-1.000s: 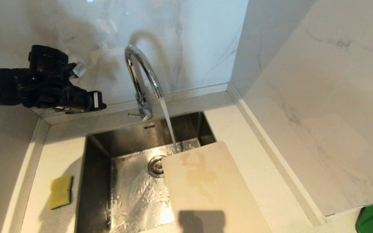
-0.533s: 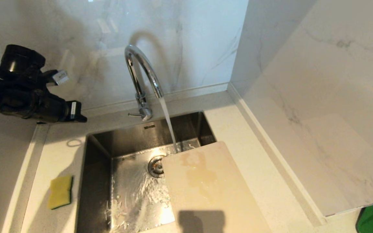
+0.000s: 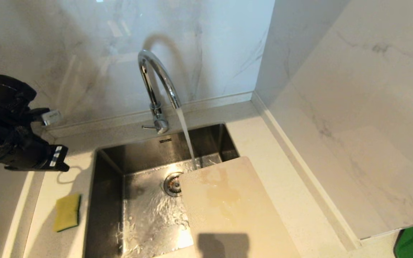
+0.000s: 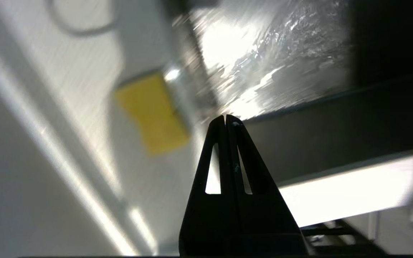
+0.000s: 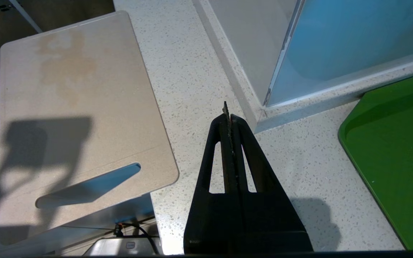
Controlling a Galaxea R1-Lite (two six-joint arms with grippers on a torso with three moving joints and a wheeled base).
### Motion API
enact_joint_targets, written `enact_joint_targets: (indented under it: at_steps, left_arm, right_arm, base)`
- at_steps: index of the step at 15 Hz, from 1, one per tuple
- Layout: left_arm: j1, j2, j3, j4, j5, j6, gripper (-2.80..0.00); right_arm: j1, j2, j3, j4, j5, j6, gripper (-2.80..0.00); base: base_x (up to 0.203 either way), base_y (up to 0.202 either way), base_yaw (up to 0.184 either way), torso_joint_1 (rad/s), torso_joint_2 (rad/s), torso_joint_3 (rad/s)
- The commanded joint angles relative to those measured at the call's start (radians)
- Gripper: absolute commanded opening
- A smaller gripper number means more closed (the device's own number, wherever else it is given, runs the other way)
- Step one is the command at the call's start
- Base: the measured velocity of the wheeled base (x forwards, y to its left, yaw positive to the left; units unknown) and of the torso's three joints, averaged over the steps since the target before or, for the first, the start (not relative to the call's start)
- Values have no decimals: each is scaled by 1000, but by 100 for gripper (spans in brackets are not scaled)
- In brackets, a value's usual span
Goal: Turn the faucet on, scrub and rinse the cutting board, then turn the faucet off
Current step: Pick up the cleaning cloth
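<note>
Faucet at worktop's back edge, running. Cutting board leans over sink's right rim, unscrubbed. My left gripper pinched shut, empty, above worktop's left edge. Sponge below: spread fingers, descend straight, grip its middle. Right gripper shut, empty, parked.
</note>
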Motion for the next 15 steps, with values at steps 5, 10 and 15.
enact_joint_targets:
  at_steps: [5,10,15]
  left_arm:
    - [120,8,220,-19,99,-9,0]
    - [146,61,228,-41,59,-94,0]
    - [148,81,350,-183,50,-174,0]
  right_arm:
    - [0,-2,0,0,-1,0,-280]
    - [0,-2,0,0,-1,0,-280]
    - [0,-2,0,0,-1,0,-280]
  base:
    - [0,0,0,0,0,0]
    - [0,0,0,0,0,0]
    - [0,0,0,0,0,0]
